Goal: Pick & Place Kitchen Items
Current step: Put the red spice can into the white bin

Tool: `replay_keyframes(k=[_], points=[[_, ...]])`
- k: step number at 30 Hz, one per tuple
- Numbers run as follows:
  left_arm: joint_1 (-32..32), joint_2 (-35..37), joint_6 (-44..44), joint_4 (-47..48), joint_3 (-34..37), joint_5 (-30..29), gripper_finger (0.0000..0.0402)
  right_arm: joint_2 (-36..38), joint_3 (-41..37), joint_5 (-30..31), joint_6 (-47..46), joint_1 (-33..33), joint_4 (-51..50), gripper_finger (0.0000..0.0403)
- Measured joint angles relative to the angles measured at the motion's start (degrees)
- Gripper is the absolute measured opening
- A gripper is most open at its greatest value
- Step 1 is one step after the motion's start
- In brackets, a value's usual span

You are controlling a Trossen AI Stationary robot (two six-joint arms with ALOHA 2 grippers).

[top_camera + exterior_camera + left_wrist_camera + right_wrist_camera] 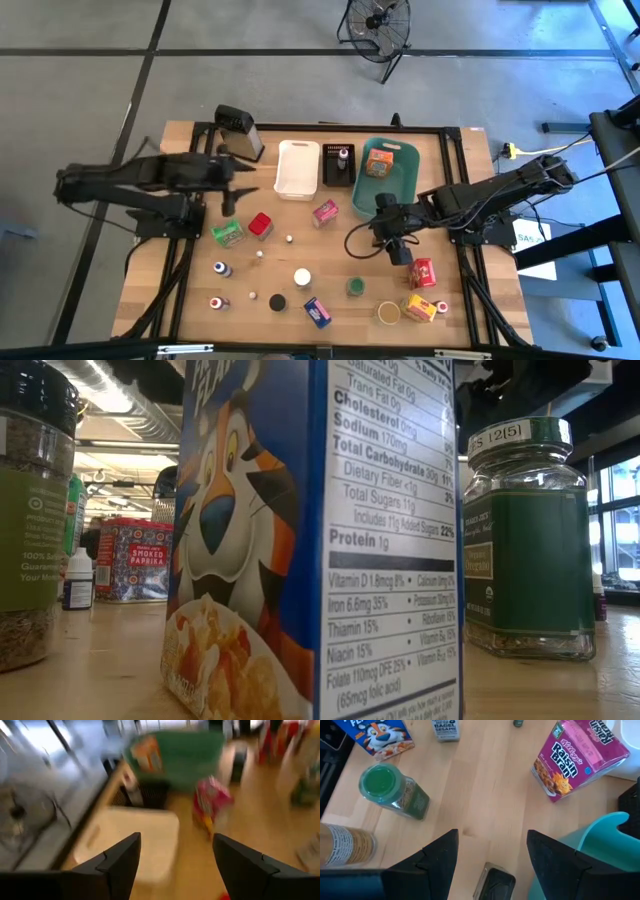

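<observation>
Small groceries are spread over the wooden table: a pink cereal box (325, 212) (580, 755), a green-capped jar (354, 286) (395, 790), a blue cereal box (317, 312) (300, 540), a red box (260, 226) and a green packet (227, 234). An orange box (378, 163) lies in the teal basket (405, 185). My left gripper (233, 195) (175, 860) hangs open by the white bin (298, 168), with nothing between its fingers. My right gripper (376, 230) (492, 855) hangs open over a small dark-topped item between the teal basket and the green-capped jar.
A black tray (338, 165) stands between bin and basket, and a metal grater (240, 125) sits at the far left. Little bottles (220, 269), a white-capped jar (302, 277), a red box (423, 272) and a yellow box (420, 308) fill the near half.
</observation>
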State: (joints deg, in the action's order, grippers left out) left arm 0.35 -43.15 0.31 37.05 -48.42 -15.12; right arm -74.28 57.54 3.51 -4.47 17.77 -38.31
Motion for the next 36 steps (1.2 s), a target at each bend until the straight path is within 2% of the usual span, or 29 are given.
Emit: replay_keyframes(k=[4,7,11,15,18,21,28,36], points=[[-2.7,-10.65,-8.77,11.89,-9.64,-0.47,0.0243,0.0,0.0,1.85,0.73,1.18,-0.28,0.0239],[-3.95,-16.44,-18.63,16.89,-13.38,-0.62,0.0242,0.0,0.0,3.76,0.88,2.28,-0.44,0.0239],[-4.87,-21.25,-32.81,21.7,-15.75,2.73,0.0244,0.0,0.0,4.44,1.35,3.54,-0.46,0.0239],[-5.36,-23.87,-44.21,25.37,-16.07,7.71,0.0242,0.0,-0.01,4.46,3.16,4.15,-0.25,0.0239],[-5.61,-25.54,-51.03,28.44,-16.09,9.07,0.0243,0.0,0.0,4.47,4.24,4.14,0.28,0.0239],[-5.63,-27.25,-53.89,29.74,-16.09,8.75,0.0244,0.0,-0.02,4.48,6.54,3.83,0.81,0.0239],[-5.32,-31.64,-54.18,30.18,-16.11,8.75,0.0243,0.0,-0.02,4.46,12.16,1.95,3.3,0.0239],[-5.01,-35.86,-53.26,30.48,-16.11,8.75,0.0242,0.0,-0.02,4.43,12.87,-0.06,2.84,0.0239]])
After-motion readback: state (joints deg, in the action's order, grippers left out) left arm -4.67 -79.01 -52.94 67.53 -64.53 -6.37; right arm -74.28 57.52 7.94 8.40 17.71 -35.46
